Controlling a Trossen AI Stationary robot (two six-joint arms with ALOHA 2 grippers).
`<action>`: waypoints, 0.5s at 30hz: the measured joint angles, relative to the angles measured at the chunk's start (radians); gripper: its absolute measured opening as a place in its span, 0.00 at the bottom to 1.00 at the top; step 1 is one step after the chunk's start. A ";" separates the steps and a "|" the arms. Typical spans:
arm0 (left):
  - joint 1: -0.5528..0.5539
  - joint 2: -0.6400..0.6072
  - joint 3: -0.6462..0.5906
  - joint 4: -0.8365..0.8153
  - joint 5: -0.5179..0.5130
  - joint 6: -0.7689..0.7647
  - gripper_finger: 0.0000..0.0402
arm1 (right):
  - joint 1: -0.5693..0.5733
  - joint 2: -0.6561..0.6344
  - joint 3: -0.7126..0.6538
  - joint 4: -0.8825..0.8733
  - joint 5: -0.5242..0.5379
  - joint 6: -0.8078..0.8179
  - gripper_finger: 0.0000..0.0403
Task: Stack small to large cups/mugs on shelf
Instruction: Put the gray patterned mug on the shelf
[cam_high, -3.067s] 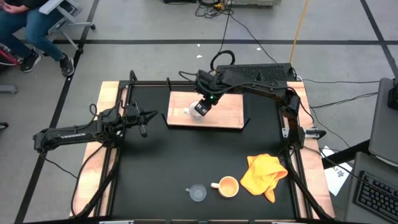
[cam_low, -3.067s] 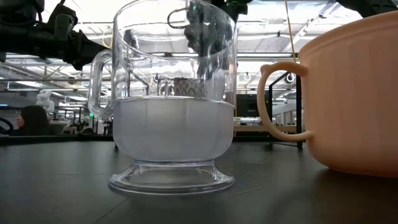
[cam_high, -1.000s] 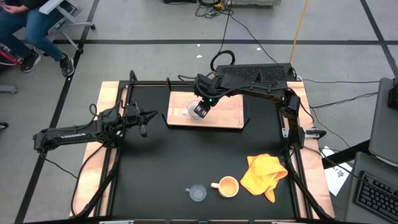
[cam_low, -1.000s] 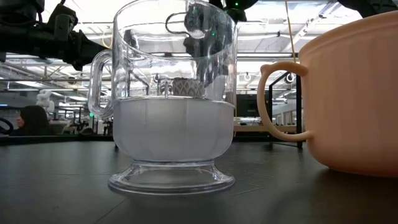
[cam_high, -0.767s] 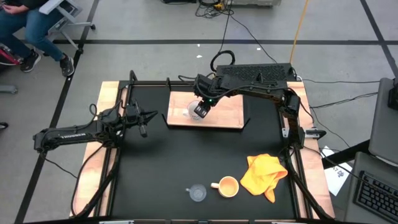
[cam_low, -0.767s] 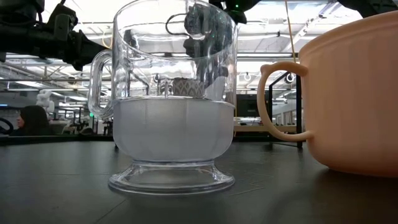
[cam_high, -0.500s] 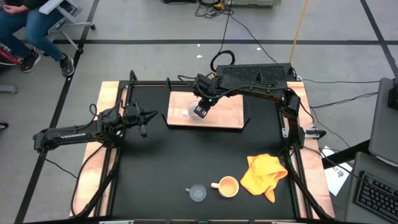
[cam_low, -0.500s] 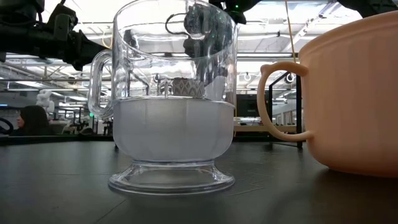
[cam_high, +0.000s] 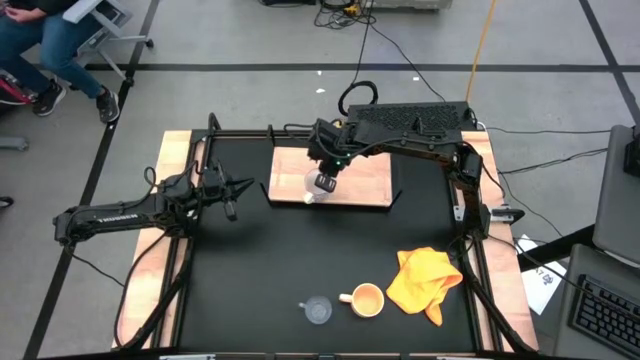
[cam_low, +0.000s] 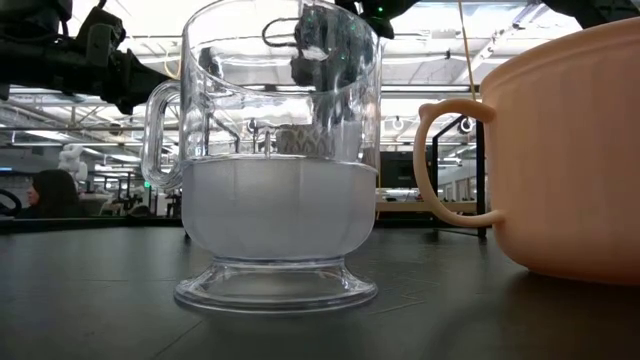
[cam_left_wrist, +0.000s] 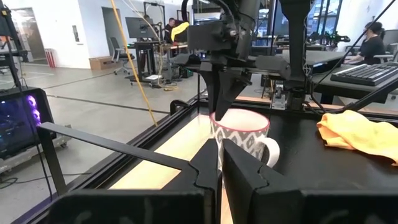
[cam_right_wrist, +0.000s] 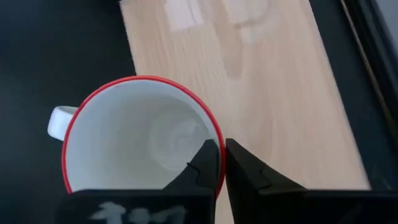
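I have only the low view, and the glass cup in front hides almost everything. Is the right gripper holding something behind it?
Observer: Yes. The right gripper is shut on the red rim of the white mug, one finger inside and one outside.
Operator: Where is that mug now?
Observer: Over the left front part of the wooden shelf. I cannot tell whether it stands there or is lifted.
Operator: And the left arm?
Observer: The left gripper waits shut and empty at the table's left side, pointing toward the shelf.
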 joint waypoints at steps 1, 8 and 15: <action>0.000 0.000 0.000 0.000 0.000 0.000 0.06 | 0.000 0.000 0.000 0.013 0.001 -0.025 0.01; 0.000 0.000 0.000 0.000 0.000 0.000 0.06 | -0.007 0.000 0.000 0.066 -0.003 -0.109 0.01; 0.000 0.000 0.000 0.000 0.000 0.005 0.06 | -0.037 0.002 0.000 0.055 -0.053 -0.086 0.00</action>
